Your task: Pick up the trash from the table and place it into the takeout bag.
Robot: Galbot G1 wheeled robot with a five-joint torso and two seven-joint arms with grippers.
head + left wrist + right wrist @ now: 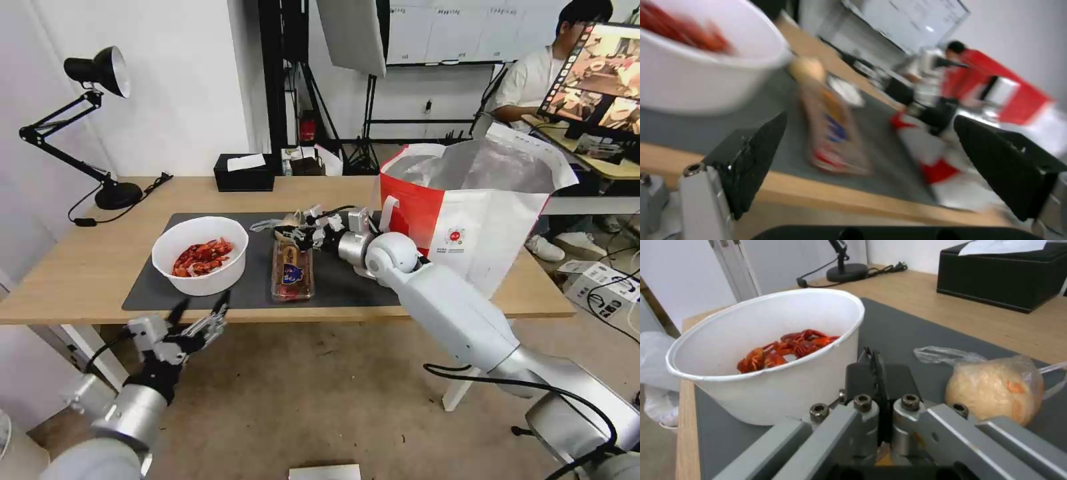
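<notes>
Takeout bag (467,220) upright at the table's (87,267) right end, on mat (347,287). Bowl (200,257) mat left, tray (292,270) beside it. Right gripper (301,232) clenched, empty, beside bun (996,388). Left gripper (200,312) spread wide off the near edge.

bowl (200,255) and tray (291,270) crowd mat (333,287); bag (487,167) mouth open.

One bowl (200,255); one tray (291,271); one bun (994,388); one takeout bag (467,213).

light-wood table (87,267), matt grey mat (347,283)
</notes>
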